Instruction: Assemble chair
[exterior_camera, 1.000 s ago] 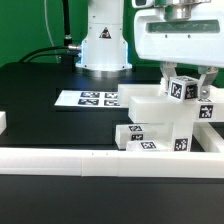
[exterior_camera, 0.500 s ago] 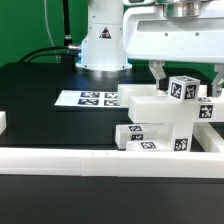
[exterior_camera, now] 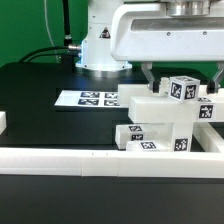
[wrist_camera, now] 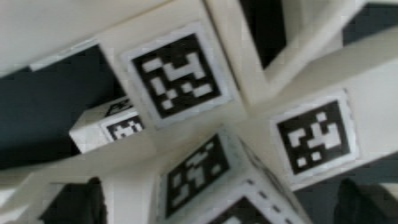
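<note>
Rail (exterior_camera: pixel 60 158) is seen nearest, with the chair (exterior_camera: pixel 160 120) stacked against it at the exterior view's right. Above its tagged post (exterior_camera: pixel 183 88) the gripper (exterior_camera: pixel 182 72) is held spread wide, gripping nothing. A release step is judged; the same part must be gripped again next.

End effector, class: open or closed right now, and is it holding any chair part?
End effector: open, fingers either side of the tagged chair post, not gripping it.
</note>
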Robot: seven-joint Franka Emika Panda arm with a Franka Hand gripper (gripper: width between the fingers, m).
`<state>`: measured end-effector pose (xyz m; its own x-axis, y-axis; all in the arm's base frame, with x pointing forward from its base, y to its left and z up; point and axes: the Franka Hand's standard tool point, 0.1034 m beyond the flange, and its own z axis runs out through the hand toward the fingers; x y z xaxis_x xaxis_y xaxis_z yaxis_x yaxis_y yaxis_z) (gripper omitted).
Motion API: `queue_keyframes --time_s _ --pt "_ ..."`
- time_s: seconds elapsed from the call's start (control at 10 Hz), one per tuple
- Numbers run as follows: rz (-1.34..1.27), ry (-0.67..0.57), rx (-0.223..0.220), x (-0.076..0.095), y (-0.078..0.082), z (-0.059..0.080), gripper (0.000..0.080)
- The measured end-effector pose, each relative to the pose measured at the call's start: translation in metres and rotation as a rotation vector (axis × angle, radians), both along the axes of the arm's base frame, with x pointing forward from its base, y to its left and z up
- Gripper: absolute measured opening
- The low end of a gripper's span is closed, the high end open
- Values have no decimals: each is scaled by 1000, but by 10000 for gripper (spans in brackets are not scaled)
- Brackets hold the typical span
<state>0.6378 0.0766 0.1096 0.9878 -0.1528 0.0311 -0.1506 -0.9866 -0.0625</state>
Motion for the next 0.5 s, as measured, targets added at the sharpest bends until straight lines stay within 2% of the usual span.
queue_keyframes --time_s 0.4,0.5 --pt "270 -10 -23 1 1 -3 648" --pt "356 -14 -43 2 1 -3 648"
